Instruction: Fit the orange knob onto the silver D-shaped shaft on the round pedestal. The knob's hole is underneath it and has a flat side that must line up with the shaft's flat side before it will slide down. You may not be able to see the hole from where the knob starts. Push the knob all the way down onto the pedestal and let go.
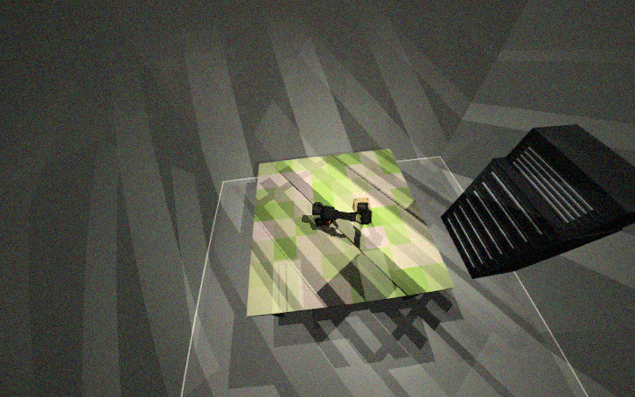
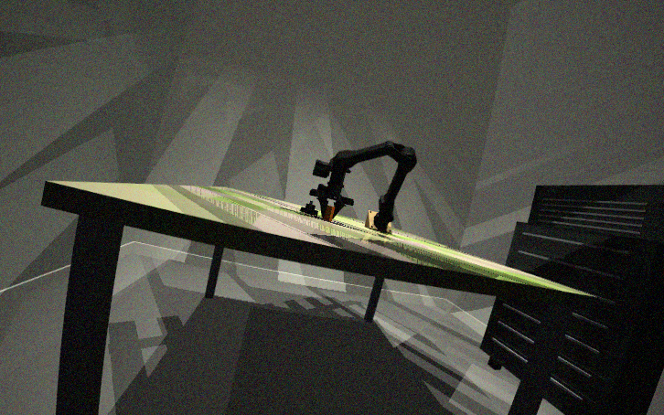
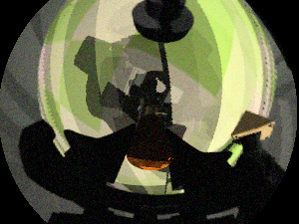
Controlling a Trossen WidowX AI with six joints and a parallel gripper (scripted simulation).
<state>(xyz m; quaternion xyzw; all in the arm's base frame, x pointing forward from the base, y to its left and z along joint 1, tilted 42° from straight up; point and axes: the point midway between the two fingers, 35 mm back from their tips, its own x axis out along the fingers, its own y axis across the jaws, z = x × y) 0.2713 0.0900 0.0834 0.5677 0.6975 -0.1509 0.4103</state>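
Note:
The orange knob (image 3: 150,155) (image 2: 328,212) (image 1: 329,222) sits low at the table top (image 1: 289,281) (image 2: 146,196), between my gripper's fingers. My gripper (image 3: 149,128) (image 2: 330,205) (image 1: 327,215) points down over it, and its fingers are closed on the knob, holding it. The dark round pedestal (image 3: 164,18) (image 2: 309,209) with its thin shaft stands apart from the knob, ahead of it in the wrist view and to its left in the exterior view. The knob's underside and hole are hidden.
A tan block (image 1: 360,202) (image 2: 370,218) (image 3: 254,127) sits by the arm's base. A dark drawer cabinet (image 1: 538,205) (image 2: 587,273) stands to the right of the table. The table top has a green and pale patchwork pattern.

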